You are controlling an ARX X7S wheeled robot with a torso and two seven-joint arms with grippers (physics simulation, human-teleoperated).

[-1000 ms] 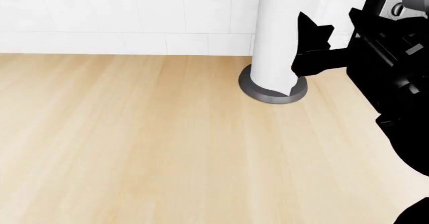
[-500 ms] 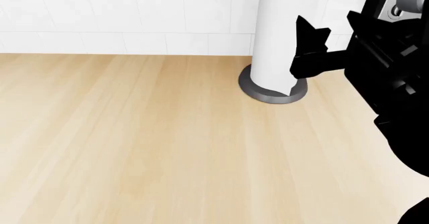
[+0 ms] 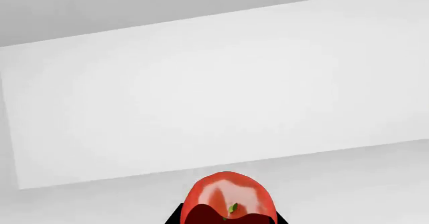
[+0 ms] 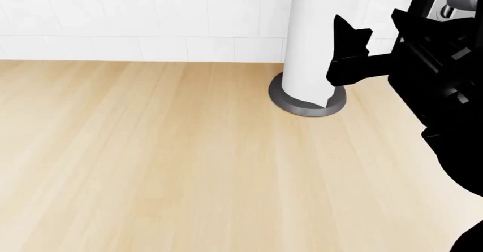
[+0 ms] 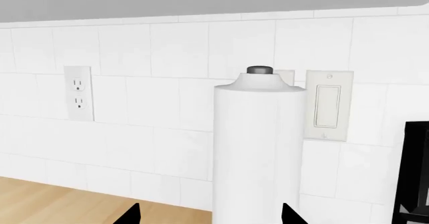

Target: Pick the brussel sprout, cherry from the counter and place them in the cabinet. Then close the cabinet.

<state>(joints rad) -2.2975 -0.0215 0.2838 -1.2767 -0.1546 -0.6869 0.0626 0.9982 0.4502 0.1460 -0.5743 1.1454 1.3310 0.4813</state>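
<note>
Two grippers to log. We see the left gripper (image 3: 228,220) only in its own wrist view: dark finger edges at the bottom of the frame, closed around the cherry (image 3: 228,196). It is glossy red with a small green fleck near its dimple, and its lower part sits in shadow between the fingers. Behind it we get a big flat pale panel (image 3: 221,88) with grey surfaces around it; we cannot tell what that panel belongs to. The left arm does not show in the head view.

We see the right gripper (image 4: 349,57) in the head view at the far right, raised off the counter (image 4: 151,161), black fingers pointing left at the paper towel roll (image 4: 320,37). In the right wrist view two dark fingertips (image 5: 130,215) stand well apart with the roll (image 5: 258,153) between them, so the jaws are spread wide and hold nothing. We cannot tell whether the tips touch the roll.

The roll stands upright on a round grey base (image 4: 306,104) at the far edge of the counter, against the white tiled wall (image 4: 143,20). On that wall we note an outlet (image 5: 78,93) left of the roll and a light switch (image 5: 328,105) just right of it. A black frame (image 5: 415,174) shows at the right edge.

We find the brussel sprout in none of the views.
</note>
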